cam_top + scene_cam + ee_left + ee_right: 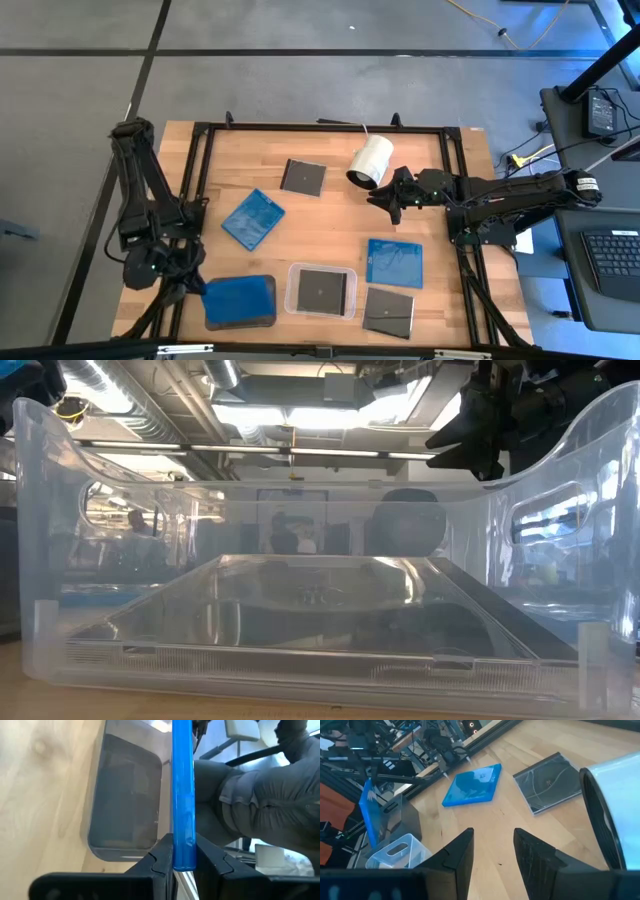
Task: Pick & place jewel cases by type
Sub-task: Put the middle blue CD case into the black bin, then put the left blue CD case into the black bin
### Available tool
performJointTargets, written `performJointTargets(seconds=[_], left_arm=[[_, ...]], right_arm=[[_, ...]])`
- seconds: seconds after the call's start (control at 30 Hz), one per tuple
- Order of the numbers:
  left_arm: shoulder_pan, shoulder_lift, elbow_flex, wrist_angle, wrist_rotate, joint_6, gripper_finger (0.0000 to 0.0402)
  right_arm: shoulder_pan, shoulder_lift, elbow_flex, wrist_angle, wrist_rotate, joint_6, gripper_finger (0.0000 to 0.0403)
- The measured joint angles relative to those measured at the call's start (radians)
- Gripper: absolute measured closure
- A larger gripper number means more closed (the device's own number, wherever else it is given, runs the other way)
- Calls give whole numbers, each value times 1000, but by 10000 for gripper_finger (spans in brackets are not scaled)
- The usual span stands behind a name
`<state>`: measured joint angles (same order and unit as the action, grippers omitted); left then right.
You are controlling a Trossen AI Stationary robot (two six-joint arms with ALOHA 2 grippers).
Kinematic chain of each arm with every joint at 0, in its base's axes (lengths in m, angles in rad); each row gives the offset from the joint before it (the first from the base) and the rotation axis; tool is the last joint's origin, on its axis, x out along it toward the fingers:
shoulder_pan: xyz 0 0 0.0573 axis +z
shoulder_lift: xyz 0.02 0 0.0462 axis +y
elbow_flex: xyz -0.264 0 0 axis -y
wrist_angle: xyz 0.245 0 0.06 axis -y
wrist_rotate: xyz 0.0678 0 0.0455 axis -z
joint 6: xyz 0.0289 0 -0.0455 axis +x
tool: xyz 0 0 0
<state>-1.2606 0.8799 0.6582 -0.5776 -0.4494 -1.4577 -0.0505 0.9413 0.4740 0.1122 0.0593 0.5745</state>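
My left gripper (198, 287), at the near left, is shut on a translucent blue jewel case (240, 296) that hangs over the dark grey tray (262, 318). Other jewel cases lie flat on the table: a blue one (252, 218), a dark one (302, 176), a blue one (393, 262) and a dark one (388, 311). One more dark case (322, 290) lies in the clear tray (293, 300). My right gripper (385, 203) stands open above the table beside the white cylinder (372, 160) and touches nothing. My left gripper pinches one edge of the blue jewel case (183, 856) between its two fingers (160, 857), a finger on each flat face. The fingers come from the table's left, slanting down. The case is lifted clear, tilted, above the dark grey tray (125, 805).
The clear tray (320, 610) fills the low view. The white cylinder (615, 810) lies on its side close to my right gripper (492, 850). A black frame (200, 150) runs around the tabletop. Bare wood shows in the middle of the table.
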Motion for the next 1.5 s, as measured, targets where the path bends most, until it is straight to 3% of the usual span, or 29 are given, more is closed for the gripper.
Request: performJointTargets(seconds=[0.23, 0.57, 0.97, 1.2, 1.4, 1.5], left_arm=[[-23, 31, 0, -35, -87, 30, 346], [-12, 57, 0, -36, -29, 35, 340], [-12, 57, 0, -36, -70, 31, 336], [-8, 57, 0, -108, -127, 15, 297], [7, 37, 0, -142, -103, 30, 253], [20, 8, 0, -142, -177, 79, 244]], right_arm=[[0, 0, 0, 0, 0, -1, 260], [0, 0, 0, 0, 0, -1, 260], [0, 0, 0, -1, 0, -3, 260], [0, 0, 0, -3, 0, -7, 260], [0, 0, 0, -6, 0, -62, 260], [0, 0, 0, -4, 1, -84, 260]])
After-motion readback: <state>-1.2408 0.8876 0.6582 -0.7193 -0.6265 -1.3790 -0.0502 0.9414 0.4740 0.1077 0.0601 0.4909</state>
